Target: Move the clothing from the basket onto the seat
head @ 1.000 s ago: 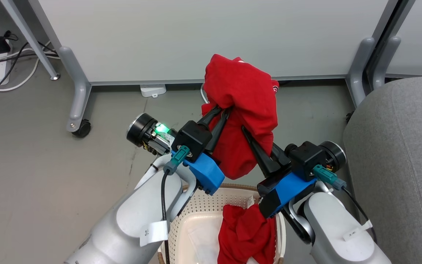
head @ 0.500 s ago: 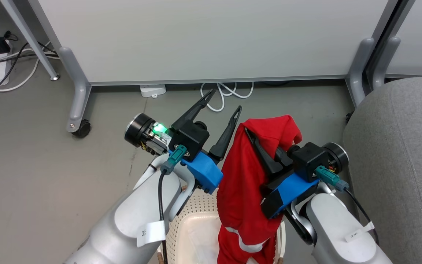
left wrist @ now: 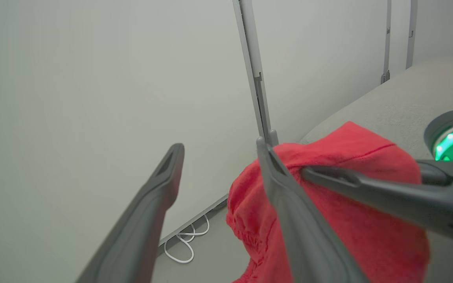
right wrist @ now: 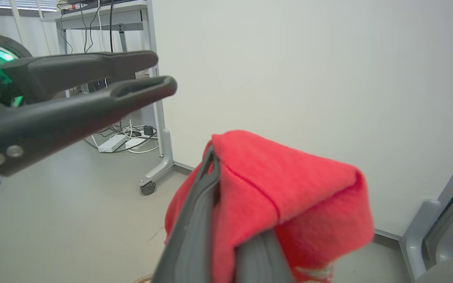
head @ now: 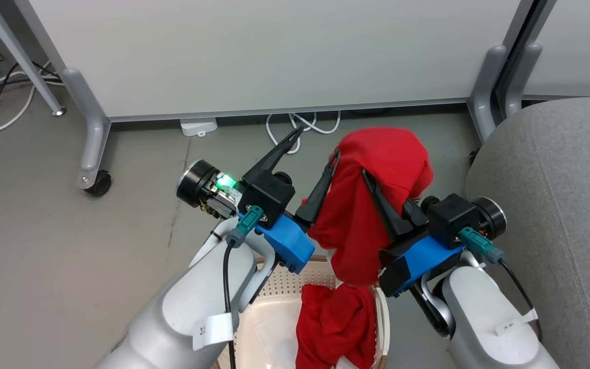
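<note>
Head view: soft, crumpled red clothing [head: 392, 154]

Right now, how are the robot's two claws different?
The left claw is open with nothing between its fingers; the right claw is shut on the red garment. The left claw sits farther from the grey seat; the right claw is closer to it. Both have two long dark fingers and sit higher than the basket.
</note>
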